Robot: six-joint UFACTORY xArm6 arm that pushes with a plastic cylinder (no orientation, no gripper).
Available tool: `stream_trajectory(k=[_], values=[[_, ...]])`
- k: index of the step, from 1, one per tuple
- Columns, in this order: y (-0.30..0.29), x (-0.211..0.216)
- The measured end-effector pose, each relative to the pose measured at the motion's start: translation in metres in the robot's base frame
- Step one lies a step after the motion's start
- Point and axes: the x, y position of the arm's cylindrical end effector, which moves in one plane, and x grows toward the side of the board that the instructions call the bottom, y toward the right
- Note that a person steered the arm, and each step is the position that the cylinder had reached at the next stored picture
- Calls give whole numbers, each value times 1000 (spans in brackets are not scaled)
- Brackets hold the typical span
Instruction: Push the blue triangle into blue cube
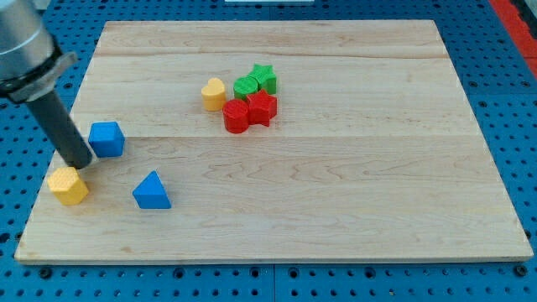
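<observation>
My tip point(81, 164) – a bare rod, nothing clamped – sits beside the blue cube point(106, 138); next I must get behind the blue triangle point(152, 191).

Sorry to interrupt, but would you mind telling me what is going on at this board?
I am a single arm pushing blocks with a rod. My tip sits at the view's left, between the blue cube and the yellow block, close to both. The blue triangle, which I am to push into the cube, lies apart from it, lower and to the right. Red, green and yellow blocks cluster near the top.
</observation>
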Motion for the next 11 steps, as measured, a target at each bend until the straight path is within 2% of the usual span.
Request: stream_trajectory(k=[1,2,3,4,5,6,7,8,9,10,11], values=[[13,-25],[104,-34],[154,-34],[164,-2],[203,63],[125,100],[77,84],[144,55],[155,-5],[155,-4],[150,24]])
